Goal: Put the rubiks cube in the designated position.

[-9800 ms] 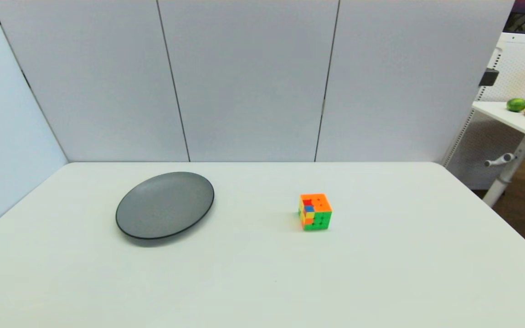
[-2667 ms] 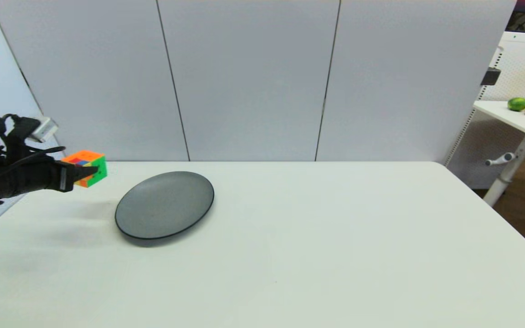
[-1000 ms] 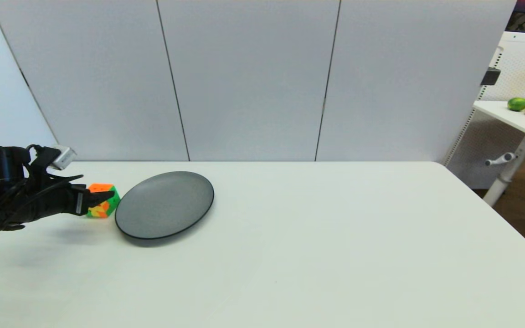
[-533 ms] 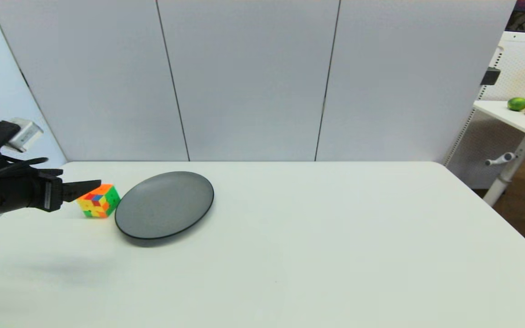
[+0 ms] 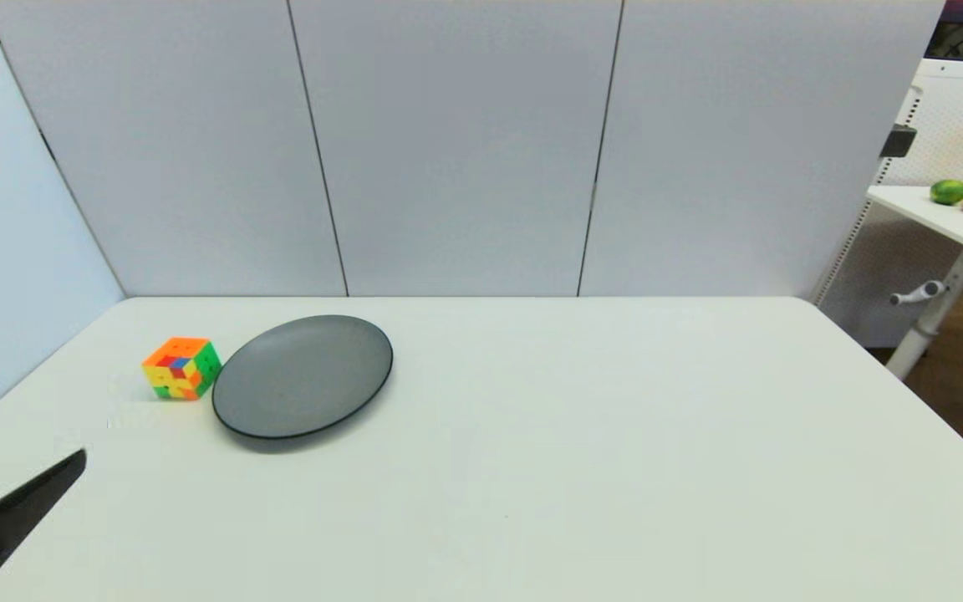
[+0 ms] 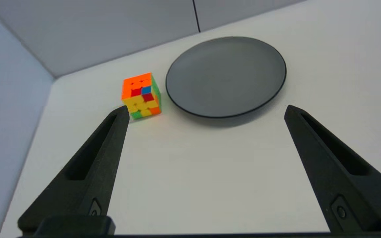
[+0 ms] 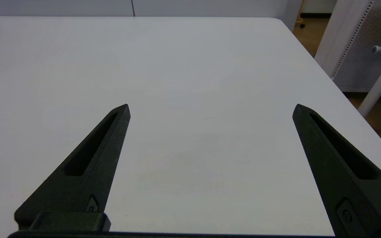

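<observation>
The left gripper (image 6: pixel 207 110) is raised above the near left edge of the white table (image 5: pixel 582 468), its jaws spread wide and holding nothing; only one black finger (image 5: pixel 17 514) and a sliver of the other show in the head view. It stands well apart from the rubiks cube (image 5: pixel 181 368), pointing toward the far side of the table. The right gripper (image 7: pixel 210 109) hangs over bare table on the right, jaws equally wide and empty. Farther back, the cube rests on the table just left of the grey plate (image 5: pixel 303 376), close to its rim, orange face up, one corner turned toward the robot.
</observation>
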